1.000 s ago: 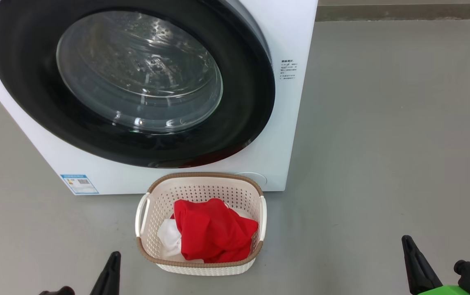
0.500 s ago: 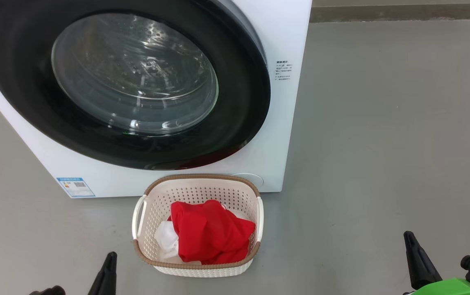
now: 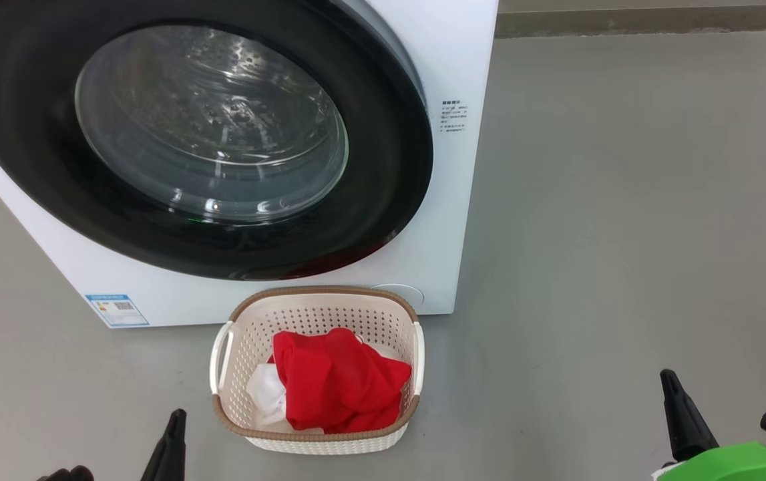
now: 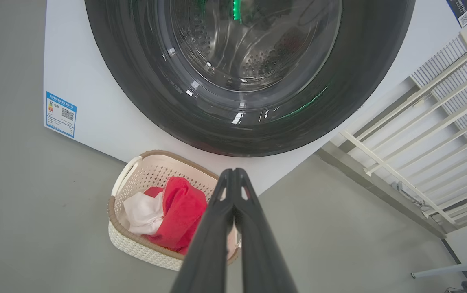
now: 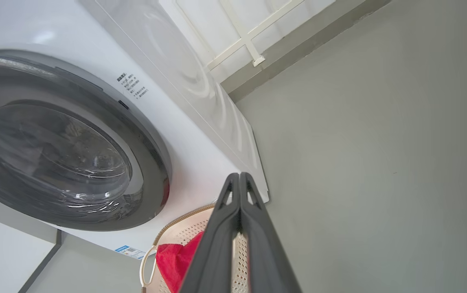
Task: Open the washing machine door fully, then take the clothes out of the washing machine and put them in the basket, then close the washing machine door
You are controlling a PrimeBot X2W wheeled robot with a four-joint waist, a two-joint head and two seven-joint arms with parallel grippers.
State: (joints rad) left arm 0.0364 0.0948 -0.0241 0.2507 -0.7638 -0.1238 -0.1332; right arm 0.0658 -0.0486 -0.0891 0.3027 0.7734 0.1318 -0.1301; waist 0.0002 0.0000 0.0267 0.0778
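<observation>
The white washing machine [image 3: 453, 200] fills the upper left of the head view, and its black-rimmed round door [image 3: 383, 167] lies shut flat against the front. On the floor right before it stands the cream basket [image 3: 319, 441] with the red and white clothes [image 3: 336, 381] piled inside. My left gripper [image 3: 174, 427] pokes up at the bottom left, shut and holding nothing, left of the basket. My right gripper [image 3: 673, 394] stands shut and bare at the bottom right, far from the basket. The left wrist view has the left gripper [image 4: 233, 173] pointing over the basket [image 4: 135, 244].
Grey floor [image 3: 623, 234] stretches wide to the right of the machine, up to a skirting strip [image 3: 650, 20] at the back. A white railing [image 4: 420, 134] stands beside the machine in the left wrist view. A blue label [image 3: 115, 308] sits at the machine's lower left corner.
The whole head picture has slid a little left and down, so the camera has moved. Door, basket and clothes stay as they were, and both grippers remain shut.
</observation>
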